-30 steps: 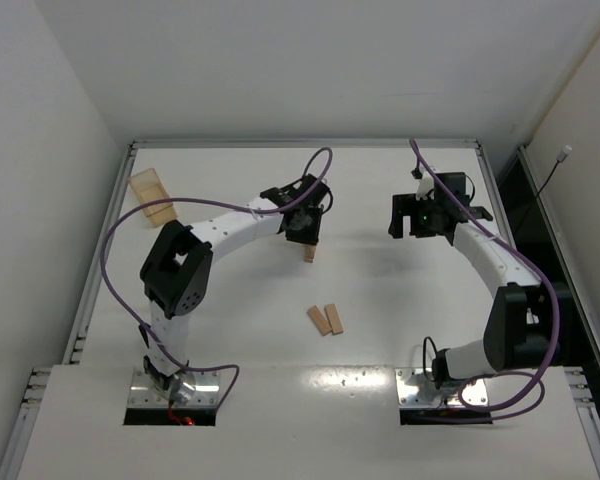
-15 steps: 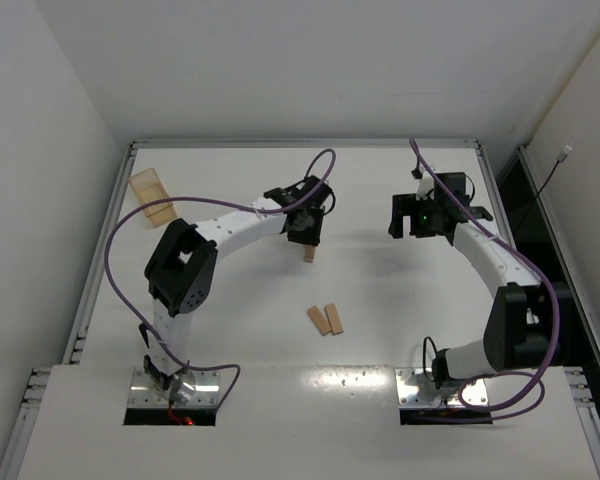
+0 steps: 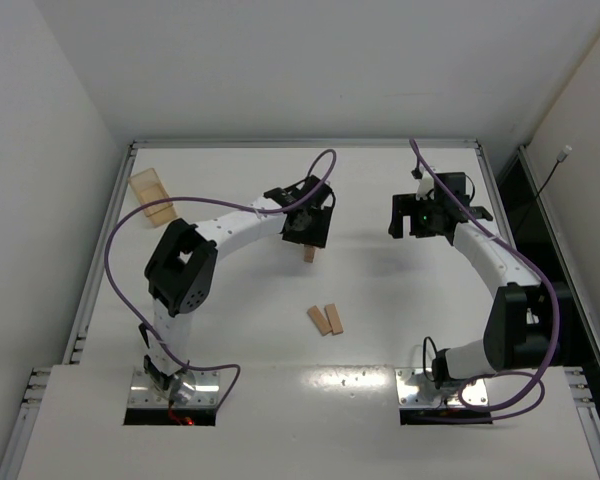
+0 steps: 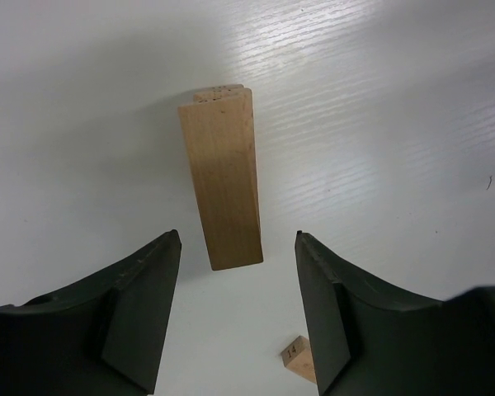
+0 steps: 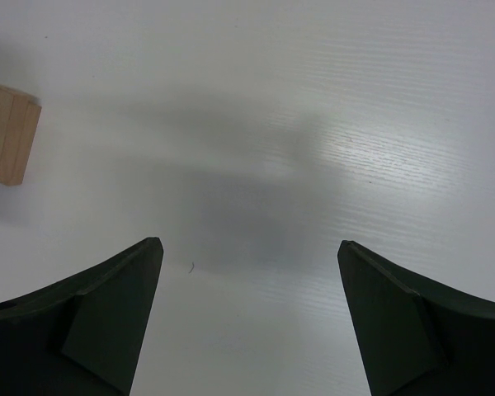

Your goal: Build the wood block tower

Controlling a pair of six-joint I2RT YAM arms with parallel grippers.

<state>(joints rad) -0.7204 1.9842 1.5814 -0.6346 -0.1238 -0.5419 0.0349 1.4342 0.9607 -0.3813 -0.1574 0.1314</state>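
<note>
Light-tan wood marks the tower (image 3: 308, 254), a narrow upright stack near the middle of the white table (image 3: 400, 300). In the top view it sits just beneath the left gripper (image 3: 307, 232). From the left wrist camera the stack's top plank runs from 12 o'clock down toward the centre. Its near end lines up with the gap between the two dark fingers (image 4: 140, 305). The jaws are spread wide, with bare table showing on either side of the wood, and neither finger touches it.

Two loose wood blocks (image 3: 325, 319) lie flat and side by side, touching, at about 5 o'clock from the tower and apart from it. A corner of one shows at 5 o'clock in the left wrist view.

The right gripper (image 5: 249, 246) hangs at roughly 2 o'clock from the tower, well apart from it. Its jaws are also spread wide, with only table surface between them. In its own camera the stack appears at 9 o'clock, cut off by the frame edge.

An amber box (image 3: 152, 195) rests near the table's 10 o'clock corner — far from both grippers.
</note>
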